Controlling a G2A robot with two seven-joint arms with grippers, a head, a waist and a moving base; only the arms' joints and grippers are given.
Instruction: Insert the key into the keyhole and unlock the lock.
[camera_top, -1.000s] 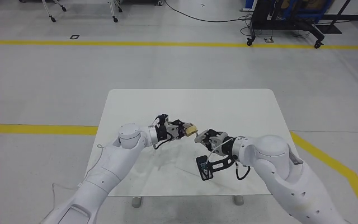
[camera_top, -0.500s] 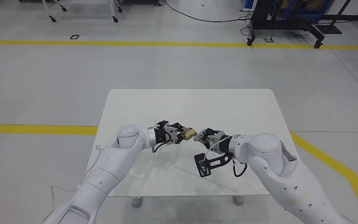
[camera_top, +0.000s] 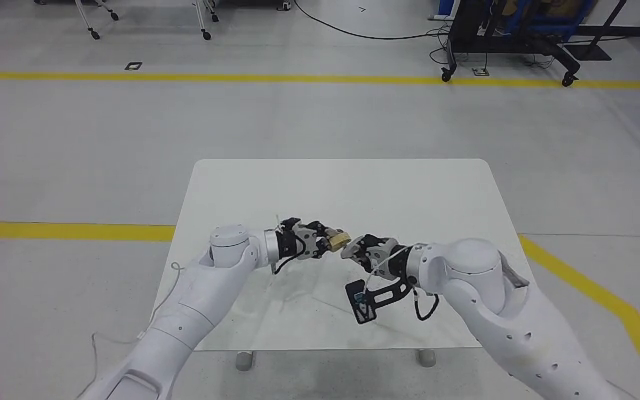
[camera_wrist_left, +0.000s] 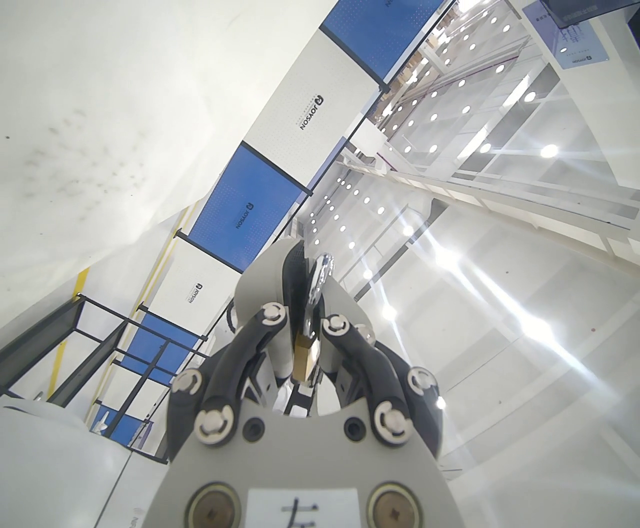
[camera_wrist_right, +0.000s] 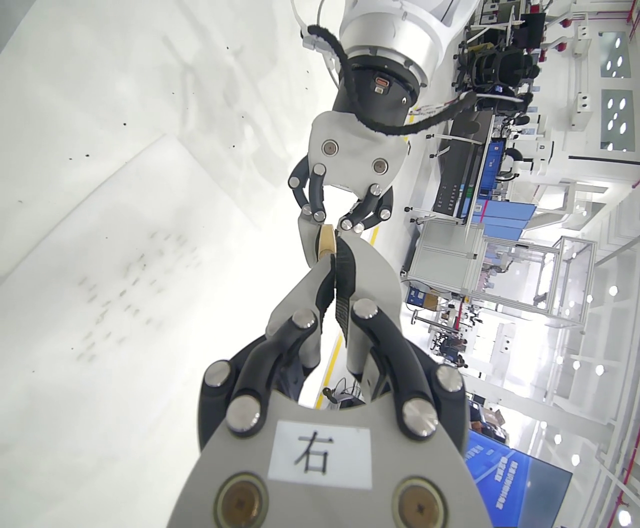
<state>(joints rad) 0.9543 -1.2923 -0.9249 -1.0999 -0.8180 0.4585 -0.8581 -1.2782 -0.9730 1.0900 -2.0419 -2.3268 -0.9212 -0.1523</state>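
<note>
The task appears to stand at the point of insertion. The left pincer (camera_top: 329, 240) is clamped on a small brass padlock (camera_wrist_right: 327, 243) and holds it in the air over the middle of the bench (camera_top: 420, 190), with one end of its body turned toward the other arm. The right pincer (camera_top: 357, 248) is drawn narrow, its pads nearly together, and its tips sit right at the padlock's exposed end. The key is presumably pinched between those pads, but it is hidden there and cannot be made out. In the left wrist view a silvery metal part (camera_wrist_left: 320, 280) rises past the brass body; whether that is the shackle or the key cannot be told. Both pick-ups therefore look done, and lock and right pincer meet tip to tip. Whether the key has entered the keyhole is not visible. The turn and the release of the shackle appear left to do.
</note>
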